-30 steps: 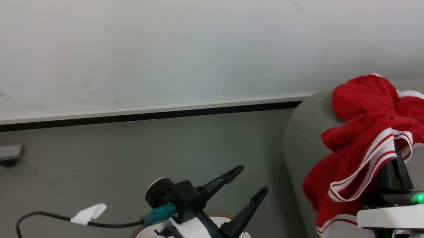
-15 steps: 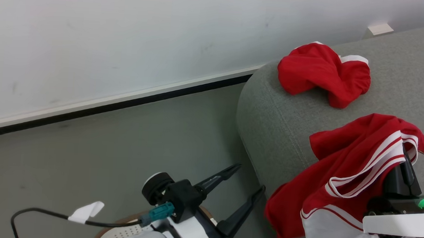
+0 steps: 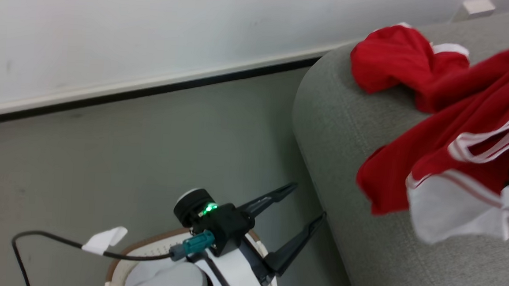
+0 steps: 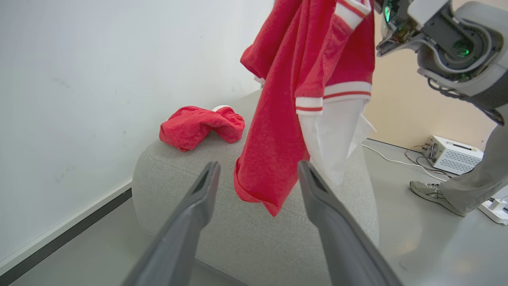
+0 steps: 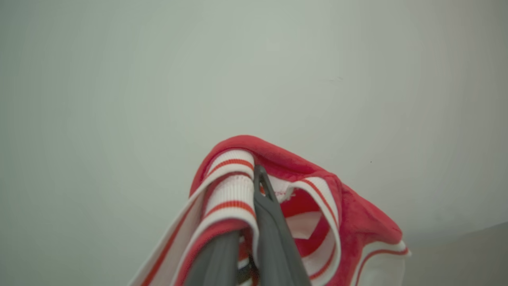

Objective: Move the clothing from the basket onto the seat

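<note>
red clothing (image 5: 357, 222) wraps the right gripper (image 5: 251, 186), hiding one finger — it pinches the striped trim; left gripper (image 3: 307, 201) gapes, empty.

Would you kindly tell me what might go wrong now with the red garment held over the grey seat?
The red white-trimmed garment is draped over the right gripper's fingers, so it may snag when they open.
Its hem hangs near the grey upholstered seat's rounded edge and might slide to the floor.
It could drag the crumpled red garment off the corner.
</note>
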